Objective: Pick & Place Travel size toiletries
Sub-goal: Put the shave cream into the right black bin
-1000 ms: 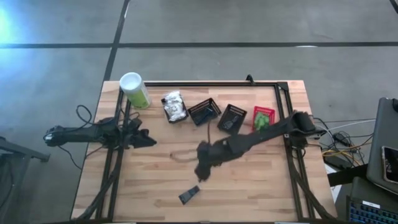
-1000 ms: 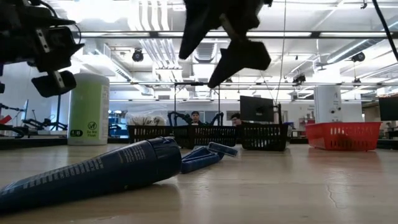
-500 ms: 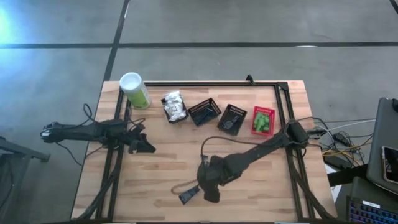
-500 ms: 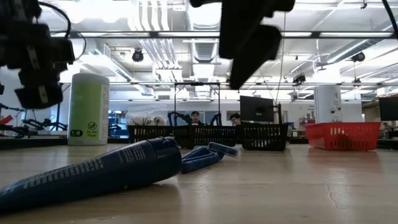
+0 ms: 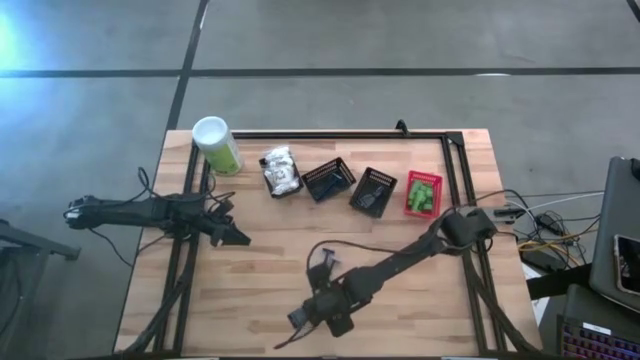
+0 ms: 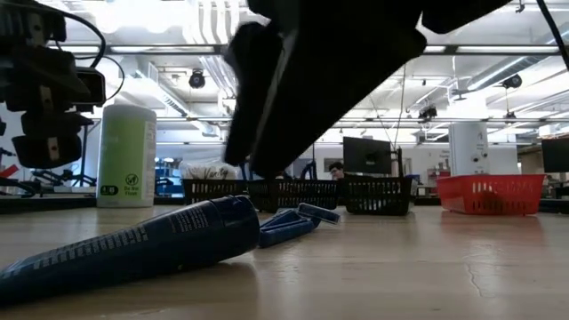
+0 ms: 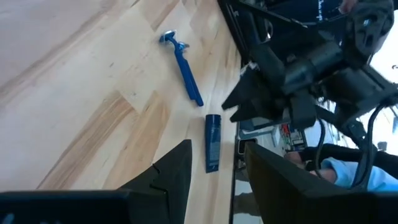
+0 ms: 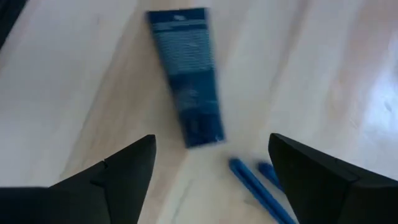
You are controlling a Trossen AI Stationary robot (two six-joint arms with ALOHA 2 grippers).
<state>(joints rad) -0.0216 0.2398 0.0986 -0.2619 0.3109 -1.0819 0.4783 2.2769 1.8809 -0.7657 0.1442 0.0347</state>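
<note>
A dark blue slim tube (image 8: 186, 74) lies flat on the wooden table near its front edge; it also shows in the high view (image 5: 302, 317) and the low view (image 6: 133, 249). Two blue razors lie beside its cap end. My right gripper (image 8: 211, 180) is open, low over the table, with the tube just ahead of its fingers and untouched. My left gripper (image 5: 238, 238) is open and empty at the table's left. White crinkly packets (image 5: 281, 172) lie at the back. Green tubes lie in the red basket (image 5: 423, 192).
Three black slotted baskets (image 5: 328, 180) (image 5: 372, 190) and the red one stand in a row at the back. A tall pale-green canister (image 5: 217, 146) with a white lid stands at the back left. A black frame (image 5: 330, 134) edges the table. Bare wood lies in the middle.
My right gripper has gone from the middle of the table toward the near edge and down, toward the dark blue tube, and stays open. My left gripper has shifted a little toward the near edge. The tube and the razors have not moved.
</note>
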